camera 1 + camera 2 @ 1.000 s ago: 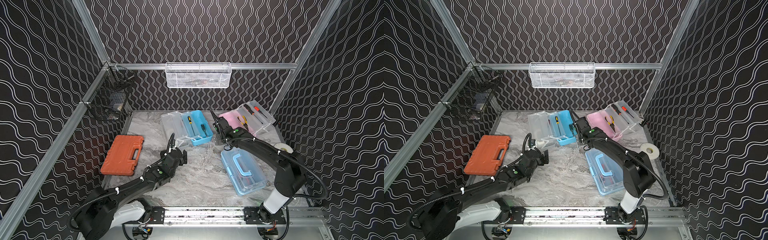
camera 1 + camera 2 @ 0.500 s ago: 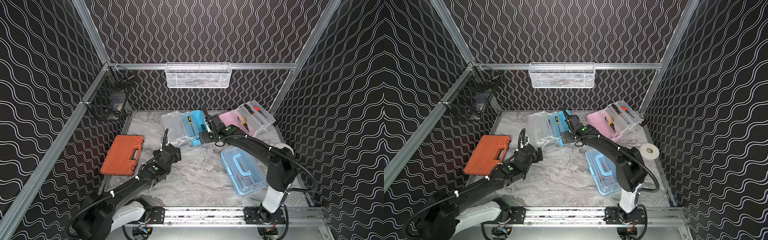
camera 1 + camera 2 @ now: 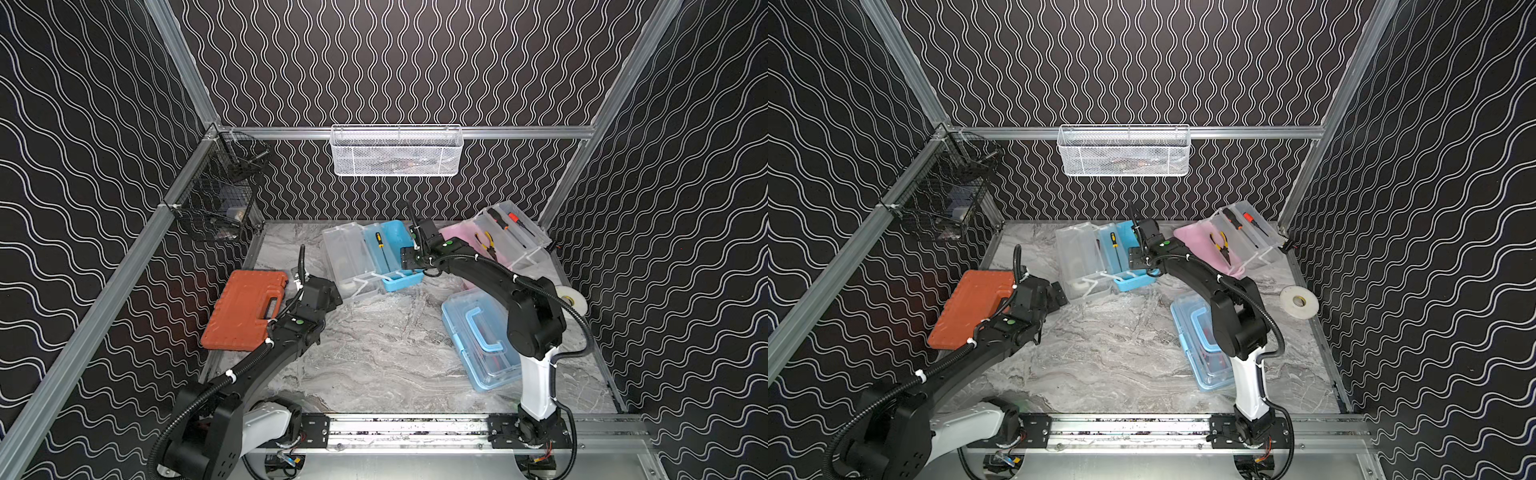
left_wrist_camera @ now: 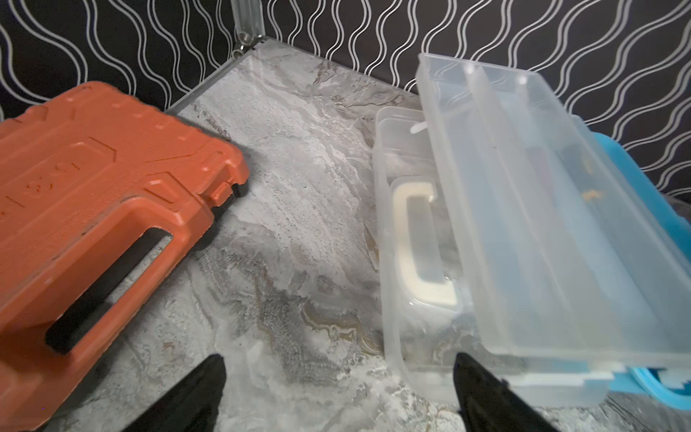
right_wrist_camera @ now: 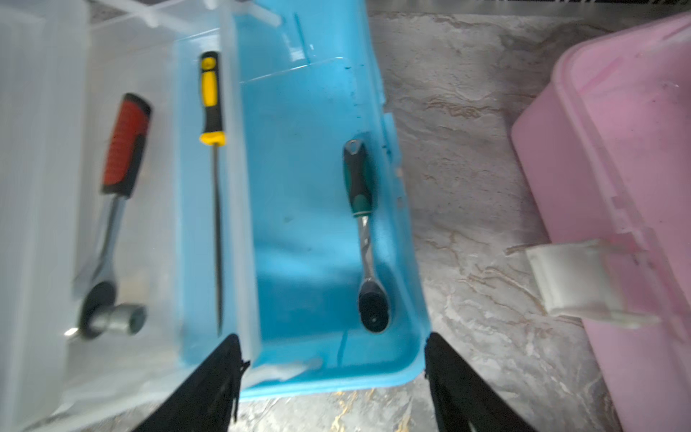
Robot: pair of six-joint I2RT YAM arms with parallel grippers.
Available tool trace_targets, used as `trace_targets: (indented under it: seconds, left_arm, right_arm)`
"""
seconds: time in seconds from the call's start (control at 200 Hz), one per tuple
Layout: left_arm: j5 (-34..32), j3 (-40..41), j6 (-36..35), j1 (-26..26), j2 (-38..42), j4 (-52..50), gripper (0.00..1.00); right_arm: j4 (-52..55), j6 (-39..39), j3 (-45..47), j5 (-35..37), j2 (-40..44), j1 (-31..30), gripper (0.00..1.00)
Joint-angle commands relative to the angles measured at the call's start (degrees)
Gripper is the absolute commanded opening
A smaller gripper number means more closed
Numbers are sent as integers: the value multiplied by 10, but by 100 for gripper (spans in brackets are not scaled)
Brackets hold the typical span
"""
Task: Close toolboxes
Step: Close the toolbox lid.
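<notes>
taking the open blue toolbox point(image 3: 395, 253) as the landmark. lying spread wide, with its clear lid point(image 3: 345, 257) folded out flat on the side toward the orange case point(image 3: 245, 309) and a tray point(image 5: 194, 262) propped between lid and base; so not shut yet. carrying a yellow-handled screwdriver point(image 5: 211, 101) in the tray and a ratchet point(image 5: 364, 239) in the blue base, each flat and, by eye, low enough not to foul the lid.

at the robot-side end of the base: the right gripper point(image 5: 331, 348), jaws apart, one tip by the tray wall and one by the base's outer corner, clamped on nothing visible. probably set astride that end to pin the base during the lid's swing. whether touching the plastic, cannot tell.

just beside the lid's outer corner: the left gripper point(image 4: 338, 359), spread fully wide and empty, well above bare table point(image 3: 374, 357) between lid and orange case. seemingly parked there to get under the lid's free edge and tip it over toward the base.

past the base, on the side away from the lid: the pink toolbox point(image 3: 1198, 247), likewise open, with pliers point(image 3: 1221, 245) inside. on that same side but nearer the robot: a second blue toolbox point(image 3: 478, 332), lid down, apparently done. by that reckoning, one of three closed.
</notes>
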State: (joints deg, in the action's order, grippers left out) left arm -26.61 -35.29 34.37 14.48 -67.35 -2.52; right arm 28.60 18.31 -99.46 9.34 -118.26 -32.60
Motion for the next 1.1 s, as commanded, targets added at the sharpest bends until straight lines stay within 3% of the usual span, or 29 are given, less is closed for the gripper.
trace_targets:
  seconds: [0.0,0.446,0.781,1.096]
  left_arm:
    - [21,-7,12,-15,-9,18,99]
    - [38,-16,18,-47,-43,42,99]
    - [35,-9,18,-48,-43,38,99]
    - [52,12,31,-51,-55,63,99]
  right_arm:
    - [-9,4,-19,-15,-21,21,78]
    - [-12,-35,-57,-30,-96,60,74]
    - [-25,-38,-6,-52,-78,59,42]
    - [-27,-45,39,-39,-57,59,28]
